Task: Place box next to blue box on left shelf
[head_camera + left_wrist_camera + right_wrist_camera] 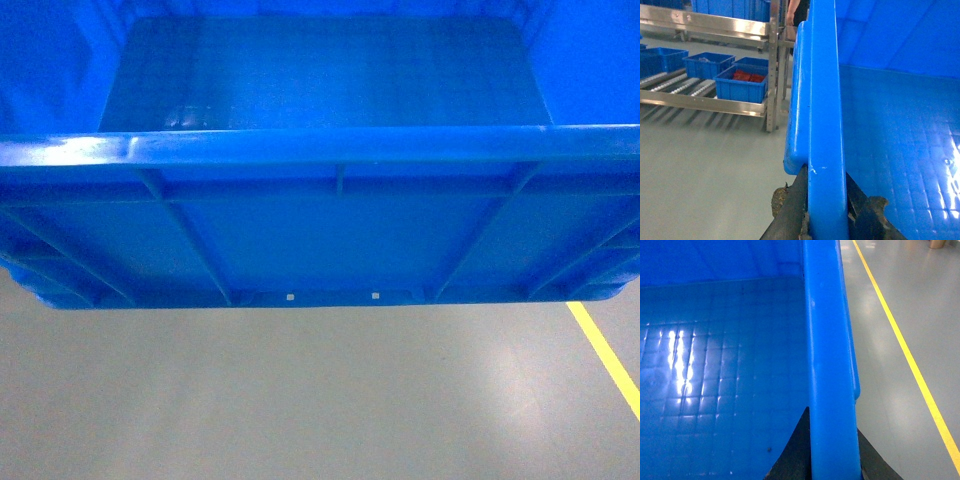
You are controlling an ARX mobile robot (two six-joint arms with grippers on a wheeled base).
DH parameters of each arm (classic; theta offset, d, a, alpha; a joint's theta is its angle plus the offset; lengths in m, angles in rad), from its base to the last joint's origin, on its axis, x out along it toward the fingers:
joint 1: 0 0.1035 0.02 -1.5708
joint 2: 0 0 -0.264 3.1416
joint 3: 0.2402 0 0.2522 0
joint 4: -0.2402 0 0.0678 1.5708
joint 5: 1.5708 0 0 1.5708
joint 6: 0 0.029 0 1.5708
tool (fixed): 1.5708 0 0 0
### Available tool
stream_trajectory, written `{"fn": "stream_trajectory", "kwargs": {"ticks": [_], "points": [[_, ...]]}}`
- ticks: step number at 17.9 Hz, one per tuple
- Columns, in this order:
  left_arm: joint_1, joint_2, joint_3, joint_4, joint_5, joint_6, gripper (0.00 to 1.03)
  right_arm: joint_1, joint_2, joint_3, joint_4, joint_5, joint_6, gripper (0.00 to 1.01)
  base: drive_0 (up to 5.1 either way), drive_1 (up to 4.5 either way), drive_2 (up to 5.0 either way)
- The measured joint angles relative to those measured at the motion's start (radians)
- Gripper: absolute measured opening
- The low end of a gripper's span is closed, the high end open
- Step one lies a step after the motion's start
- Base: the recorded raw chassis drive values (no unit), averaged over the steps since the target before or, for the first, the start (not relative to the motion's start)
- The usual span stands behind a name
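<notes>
The box point(320, 230), a big bright-blue open crate, fills the upper head view and hangs above the grey floor. My left gripper point(826, 175) is shut on its left rim point(827, 100), one dark finger inside the wall and one outside. My right gripper point(834, 421) is shut on the right rim point(830, 365) in the same way. Neither gripper shows in the head view. The left shelf point(705, 102), with white roller lanes, lies far left in the left wrist view. On it stand small blue boxes point(707, 65), and one point(741, 82) holds red parts.
A steel upright post point(772, 65) stands at the shelf's near corner, close to the crate's left wall. An upper shelf level point(700, 22) carries more blue bins. A yellow floor line point(900, 340) runs along the right side point(605, 355). Someone's dark legs point(796, 12) stand behind the rack.
</notes>
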State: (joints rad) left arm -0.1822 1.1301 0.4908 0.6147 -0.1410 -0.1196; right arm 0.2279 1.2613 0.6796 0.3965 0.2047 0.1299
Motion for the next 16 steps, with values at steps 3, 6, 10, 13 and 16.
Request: {"fn": "stream_trajectory", "kwargs": {"ticks": [3, 6, 10, 13, 16], "points": [[0.0, 0.0, 0.0, -0.002, -0.002, 0.0, 0.08, 0.0, 0.0, 0.0, -0.003, 0.0, 0.001, 0.08, -0.1, 4.15, -4.4], [0.0, 0.0, 0.0, -0.002, -0.001, 0.0, 0.08, 0.0, 0.0, -0.001, -0.003, 0.0, 0.0, 0.08, -0.1, 4.15, -4.4], [0.0, 0.0, 0.0, 0.0, 0.0, 0.0, 0.08, 0.0, 0.0, 0.0, 0.001, 0.0, -0.001, 0.08, -0.1, 4.15, -4.4], [0.0, 0.0, 0.0, -0.001, -0.001, 0.0, 0.08, 0.0, 0.0, -0.001, 0.001, 0.0, 0.0, 0.08, 0.0, 4.27, -4.3], [0.0, 0.0, 0.0, -0.006, -0.002, 0.0, 0.08, 0.0, 0.0, -0.001, -0.005, 0.0, -0.001, 0.08, 0.0, 4.32, -4.3]]}}
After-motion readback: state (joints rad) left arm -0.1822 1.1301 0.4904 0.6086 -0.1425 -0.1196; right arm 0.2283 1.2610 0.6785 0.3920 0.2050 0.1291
